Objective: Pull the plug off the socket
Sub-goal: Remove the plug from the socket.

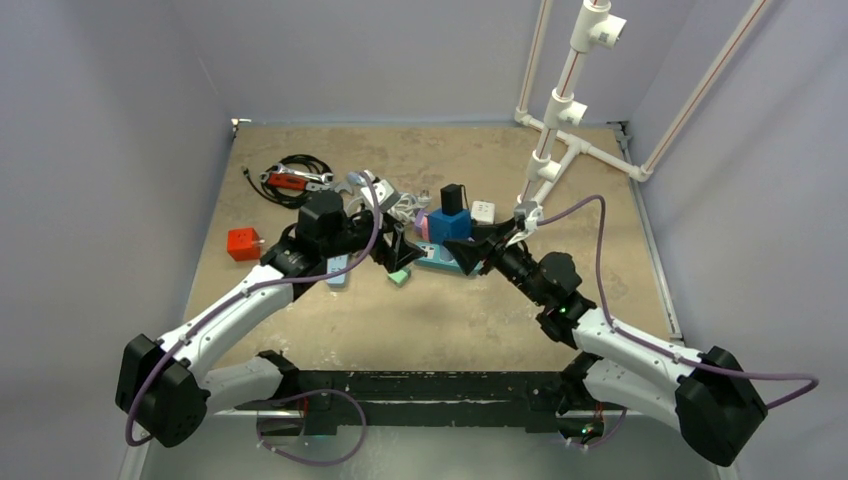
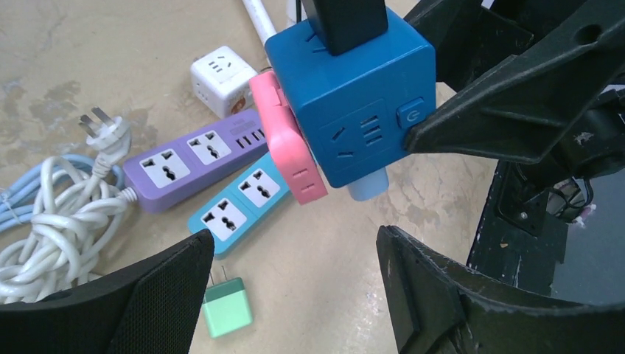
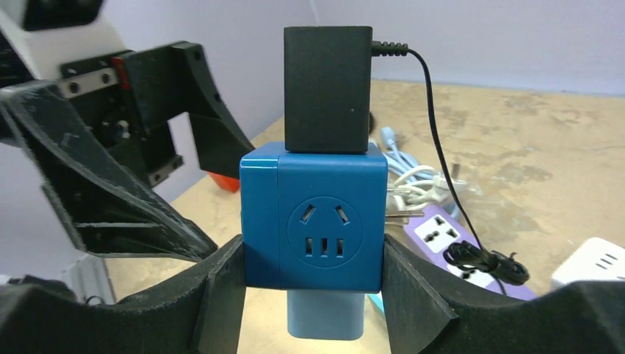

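A blue cube socket (image 3: 317,221) is held off the table between the pads of my right gripper (image 3: 311,247), which is shut on its two sides. A black adapter plug (image 3: 326,88) with a thin black cord sits in its top face. A light blue plug (image 3: 324,313) hangs from its underside. A pink plug (image 2: 291,147) sticks to one side. In the top view the cube (image 1: 450,225) is at mid table. My left gripper (image 2: 293,236) is open and empty, just below and beside the cube (image 2: 354,96), touching nothing.
Under the cube lie a purple power strip (image 2: 191,158), a teal power strip (image 2: 236,203), a white cube socket (image 2: 225,77), a green adapter (image 2: 227,306) and coiled white cable (image 2: 51,221). A red block (image 1: 243,243), black cable coil (image 1: 295,180) and white pipe frame (image 1: 560,130) stand further off.
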Robot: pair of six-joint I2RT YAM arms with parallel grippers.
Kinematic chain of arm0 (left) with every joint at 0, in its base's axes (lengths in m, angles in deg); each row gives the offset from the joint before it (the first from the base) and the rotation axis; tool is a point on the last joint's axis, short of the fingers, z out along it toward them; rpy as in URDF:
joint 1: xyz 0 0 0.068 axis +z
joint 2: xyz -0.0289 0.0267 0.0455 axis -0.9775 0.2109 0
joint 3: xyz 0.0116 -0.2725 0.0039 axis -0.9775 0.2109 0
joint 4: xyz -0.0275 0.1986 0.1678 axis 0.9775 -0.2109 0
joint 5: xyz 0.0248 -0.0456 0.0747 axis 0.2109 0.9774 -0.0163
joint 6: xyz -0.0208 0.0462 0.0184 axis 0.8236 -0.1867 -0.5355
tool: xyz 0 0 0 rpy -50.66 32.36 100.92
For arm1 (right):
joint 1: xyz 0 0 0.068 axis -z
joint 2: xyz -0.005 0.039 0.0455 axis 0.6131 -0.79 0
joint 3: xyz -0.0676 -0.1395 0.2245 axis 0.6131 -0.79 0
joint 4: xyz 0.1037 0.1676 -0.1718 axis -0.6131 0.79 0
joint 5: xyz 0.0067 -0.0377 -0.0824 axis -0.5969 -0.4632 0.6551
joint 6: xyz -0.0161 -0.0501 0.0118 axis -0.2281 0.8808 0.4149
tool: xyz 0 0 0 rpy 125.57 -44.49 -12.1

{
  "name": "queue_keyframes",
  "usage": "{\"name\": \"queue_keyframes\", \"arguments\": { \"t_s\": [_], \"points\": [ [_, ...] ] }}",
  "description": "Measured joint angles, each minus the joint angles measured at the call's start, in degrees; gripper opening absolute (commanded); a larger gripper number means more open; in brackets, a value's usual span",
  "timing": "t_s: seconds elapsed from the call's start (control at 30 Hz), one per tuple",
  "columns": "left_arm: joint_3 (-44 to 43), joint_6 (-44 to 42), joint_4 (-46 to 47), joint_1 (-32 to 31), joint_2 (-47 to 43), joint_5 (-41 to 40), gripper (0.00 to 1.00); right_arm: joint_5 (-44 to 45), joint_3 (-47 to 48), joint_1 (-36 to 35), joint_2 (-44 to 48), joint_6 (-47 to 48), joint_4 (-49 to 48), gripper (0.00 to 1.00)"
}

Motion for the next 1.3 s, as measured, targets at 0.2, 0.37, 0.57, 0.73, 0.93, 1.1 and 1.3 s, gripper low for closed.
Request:
{"name": "queue_keyframes", "arguments": {
  "t_s": [0.2, 0.37, 0.57, 0.73, 0.93, 1.1, 1.3],
  "points": [
    [0.07, 0.02, -0.31, -0.81, 2.14, 0.83, 0.80, -7.58, -0.02, 0.66, -2.03, -2.08, -3.28, 0.00],
    [0.07, 0.04, -0.68, -1.16, 3.85, 0.98, 0.80, -11.13, -0.15, 0.81, -3.06, -2.93, -5.68, 0.00],
    [0.07, 0.02, -0.85, -1.44, 4.02, 0.72, 0.80, -12.76, -0.33, 1.16, -3.06, -3.45, -7.26, 0.00],
    [0.07, 0.02, -1.81, -1.53, 4.00, -0.50, 0.80, -13.49, -0.33, 1.51, -3.06, -3.63, -7.26, 0.00],
    [0.07, -0.13, -2.93, -1.60, 3.65, -3.15, 0.82, -14.34, -0.33, 1.99, -3.04, -3.65, -7.26, 0.00],
    [0.07, -0.59, -3.72, -1.86, 3.06, -4.63, 0.83, -14.99, -0.33, 2.29, -2.40, -3.65, -6.97, 0.00],
    [0.07, -1.66, -4.46, -1.86, 2.40, -6.25, 0.84, -16.06, -0.33, 3.02, -0.83, -3.65, -6.56, 0.00]
  ]
}}
